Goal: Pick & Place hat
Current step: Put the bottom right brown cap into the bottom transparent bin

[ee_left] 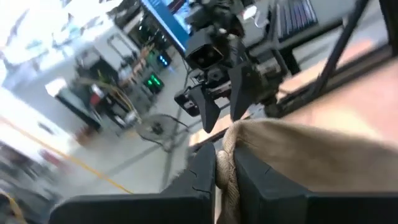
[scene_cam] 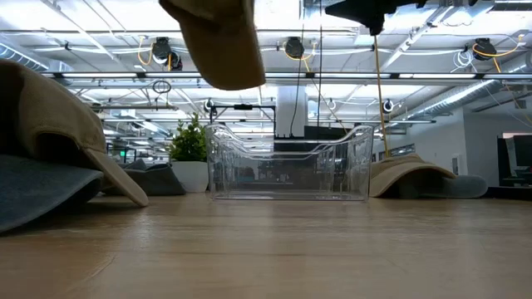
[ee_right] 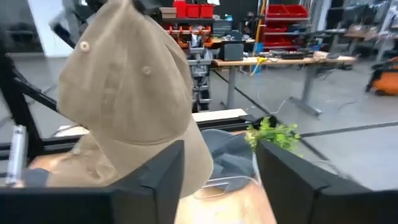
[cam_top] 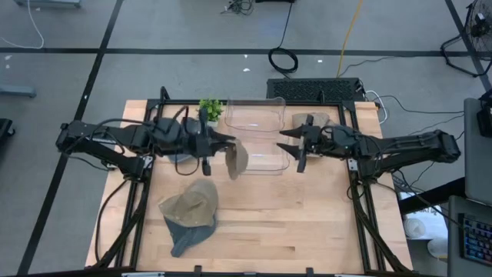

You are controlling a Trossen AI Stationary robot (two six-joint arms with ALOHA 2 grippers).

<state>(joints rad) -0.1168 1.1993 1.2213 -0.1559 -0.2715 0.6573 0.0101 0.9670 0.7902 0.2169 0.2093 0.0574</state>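
A tan cap hangs in the air at the near left corner of the clear plastic bin, held by my left gripper, which is shut on it. In the right wrist view the cap fills the left side, brim downward. My right gripper hovers open over the bin's right part, facing the cap, with its fingers apart. In the low view the cap hangs high above the bin. My left gripper pinches the tan cap's fabric edge between its two fingers. It comes in about level from the table's left. The cap is lifted clear of the table and hangs below and beyond the fingertips.
A second tan cap rests on a grey one near the table's front left. Another grey cap lies under my left arm. One more tan cap sits to the right of the bin, and a small potted plant stands at its far left.
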